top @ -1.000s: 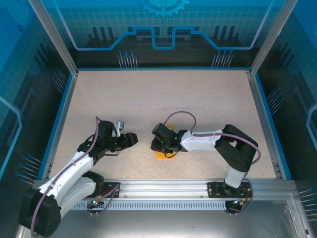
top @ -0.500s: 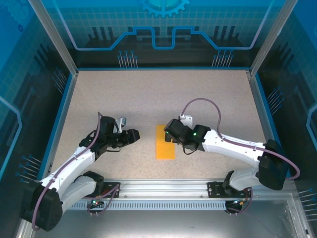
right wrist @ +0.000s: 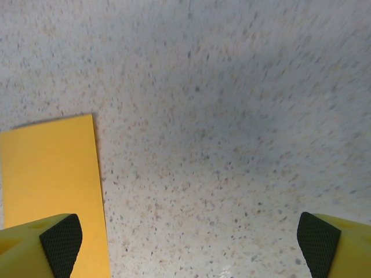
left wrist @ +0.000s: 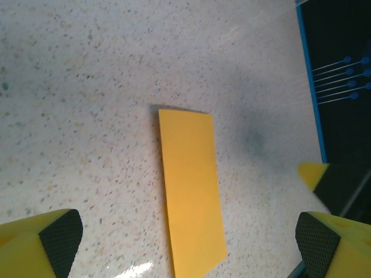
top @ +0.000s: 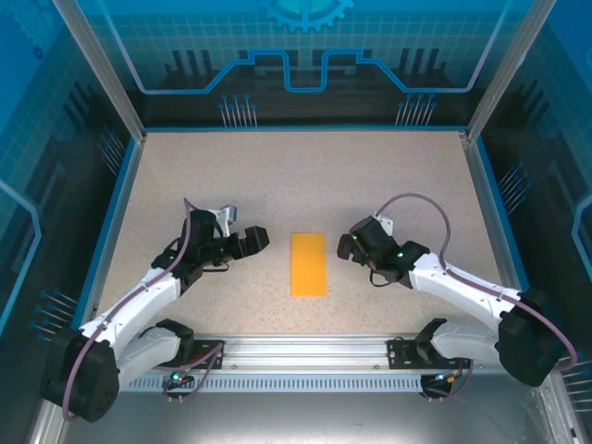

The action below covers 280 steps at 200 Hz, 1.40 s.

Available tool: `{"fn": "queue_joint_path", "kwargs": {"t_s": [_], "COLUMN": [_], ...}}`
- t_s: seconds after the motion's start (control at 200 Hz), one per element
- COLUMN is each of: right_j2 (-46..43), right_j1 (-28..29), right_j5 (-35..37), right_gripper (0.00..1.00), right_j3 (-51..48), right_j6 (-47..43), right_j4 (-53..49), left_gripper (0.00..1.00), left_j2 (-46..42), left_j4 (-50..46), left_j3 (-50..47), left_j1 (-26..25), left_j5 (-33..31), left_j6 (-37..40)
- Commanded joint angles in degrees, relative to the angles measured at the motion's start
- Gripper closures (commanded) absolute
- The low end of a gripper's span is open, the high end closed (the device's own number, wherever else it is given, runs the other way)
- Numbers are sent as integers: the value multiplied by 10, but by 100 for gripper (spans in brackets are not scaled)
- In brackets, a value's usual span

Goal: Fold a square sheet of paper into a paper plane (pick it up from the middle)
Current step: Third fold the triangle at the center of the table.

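Speckled beige tabletop (top: 305, 176) within a blue-walled enclosure. Left gripper (top: 256, 241), fingers spread wide, faces the thin orange-yellow sheet of paper (top: 309, 264), a narrow rectangle lying flat between the arms. Right gripper (top: 348, 247), likewise spread, sits just beside its far edge. Likely hazard: lying flush, the sheet may slide or crumple under a pinch, skewing the next crease.
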Motion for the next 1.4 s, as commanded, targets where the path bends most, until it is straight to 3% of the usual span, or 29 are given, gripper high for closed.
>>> {"fn": "queue_joint_path", "kwargs": {"t_s": [0.0, 0.22, 0.395, 0.565, 0.695, 0.87, 0.98, 1.19, 1.395], "right_j2": [-12, -3, -7, 15, 71, 151, 179, 194, 206], "right_j1": [-12, -18, -17, -17, -17, -14, -11, -5, -1], "right_j5": [-114, -180, -234, -258, -301, -350, -360, -323, -338], "right_gripper": [1, 1, 3, 11, 20, 35, 39, 40, 40], "right_j3": [-36, -39, -65, -50, -29, 10, 30, 35, 31], "right_j6": [-11, -7, 1, 7, 6, 13, 10, 20, 16], "right_j4": [85, 111, 169, 155, 172, 206, 203, 167, 175], "left_gripper": [1, 1, 2, 19, 38, 49, 57, 60, 64], "left_j2": [22, 103, 140, 198, 275, 342, 367, 394, 440], "left_j4": [60, 110, 91, 78, 76, 110, 91, 95, 80], "left_j3": [5, 22, 55, 97, 147, 179, 201, 207, 224], "left_j1": [-4, -11, -54, -71, -76, -80, -86, -89, -89], "left_j5": [24, 82, 60, 58, 76, 107, 107, 115, 109], "left_j6": [-13, -68, -61, -62, -63, -84, -72, -62, -49]}}
